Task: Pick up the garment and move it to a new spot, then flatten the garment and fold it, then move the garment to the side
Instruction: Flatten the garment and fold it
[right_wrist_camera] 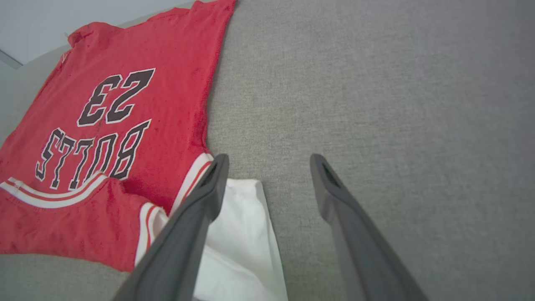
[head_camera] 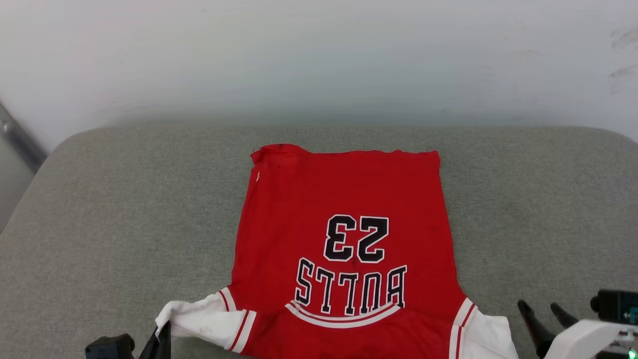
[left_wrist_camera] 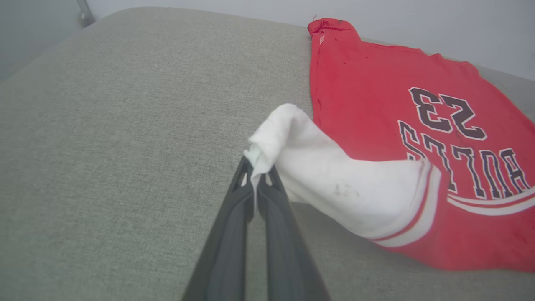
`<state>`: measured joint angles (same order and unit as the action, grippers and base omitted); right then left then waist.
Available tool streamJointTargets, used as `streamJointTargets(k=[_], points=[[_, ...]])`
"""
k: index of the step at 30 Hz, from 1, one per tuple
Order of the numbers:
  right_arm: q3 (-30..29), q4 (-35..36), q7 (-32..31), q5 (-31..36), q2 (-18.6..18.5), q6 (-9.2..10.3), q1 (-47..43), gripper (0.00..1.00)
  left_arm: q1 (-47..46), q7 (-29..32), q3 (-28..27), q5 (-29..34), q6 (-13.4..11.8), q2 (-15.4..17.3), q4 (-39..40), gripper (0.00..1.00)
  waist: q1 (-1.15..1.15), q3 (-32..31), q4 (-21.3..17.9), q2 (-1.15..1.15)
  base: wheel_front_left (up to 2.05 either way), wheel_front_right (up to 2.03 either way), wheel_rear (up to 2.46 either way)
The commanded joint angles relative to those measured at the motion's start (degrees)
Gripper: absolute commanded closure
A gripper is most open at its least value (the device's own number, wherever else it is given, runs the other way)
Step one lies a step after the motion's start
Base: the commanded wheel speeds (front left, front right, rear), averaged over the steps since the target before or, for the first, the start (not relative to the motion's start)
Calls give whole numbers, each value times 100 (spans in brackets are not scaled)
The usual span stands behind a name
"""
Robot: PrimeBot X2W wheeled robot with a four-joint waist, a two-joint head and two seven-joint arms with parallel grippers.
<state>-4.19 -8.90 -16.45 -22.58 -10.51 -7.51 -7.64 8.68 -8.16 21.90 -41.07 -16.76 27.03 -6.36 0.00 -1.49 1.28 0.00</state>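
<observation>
Jersey [head_camera: 344,199] is soft, matt knit cloth, a bit fuzzy; lettering [head_camera: 351,289] looks flatter and smoother. Cushion [left_wrist_camera: 104,146] under the left gripper [left_wrist_camera: 256,169] is coarse grey woven fabric, matt too. Its fingers [left_wrist_camera: 234,234] look like dark matt plastic.

Between the spread jaws of our right gripper [right_wrist_camera: 269,167], and on past their tips and to their right, we see bare grey worktop [right_wrist_camera: 397,104]. To their left, the garment [right_wrist_camera: 125,104] blocks the way, its white sleeve lying at the left-hand jaw. The jaws of our left gripper [left_wrist_camera: 256,167] pinch the other sleeve. The worktop to their left and ahead is free, the garment spreads to their right, and the wall [head_camera: 319,60] closes the far side.
</observation>
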Motion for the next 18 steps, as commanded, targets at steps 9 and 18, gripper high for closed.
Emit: streamJointTargets(k=[9,18], points=[[-272,-1317,-943,-138,-244,4,2903,0,-951,-122,225,487,-73,-133,842,100,0,1223,463,0,0,0,0],[-408,-2582,-2522,342,-557,4,5109,0,-1851,-367,458,767,163,-460,971,100,0,2201,1114,0,0,0,0]])
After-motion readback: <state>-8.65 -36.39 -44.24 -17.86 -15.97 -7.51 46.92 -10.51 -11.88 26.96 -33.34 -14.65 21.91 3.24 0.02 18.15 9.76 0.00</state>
